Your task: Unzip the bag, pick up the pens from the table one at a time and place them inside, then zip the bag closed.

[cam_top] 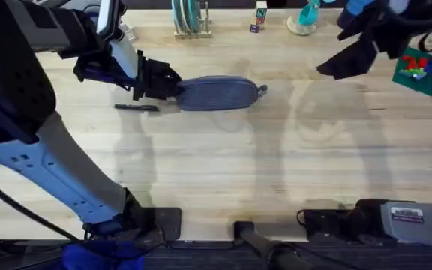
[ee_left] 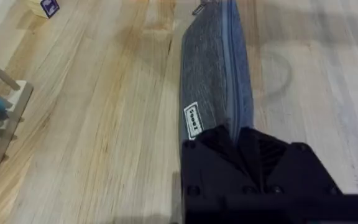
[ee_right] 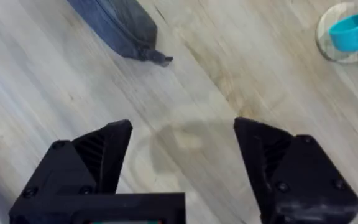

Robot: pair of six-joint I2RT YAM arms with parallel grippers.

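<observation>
Overhead: left gripper jaws pinch the soft, floppy blue-grey fabric pouch at its end, right gripper jaws wide; hold it far from the zipper pull.

the left arm reaches up from its base and bends across toward the middle, its wrist low. the left gripper has its black fingers drawn together, pinching the end of the bag that lies straight ahead of it. the right arm is raised, and the right gripper hangs above the surface with its fingers spread wide, nothing between them.
</observation>
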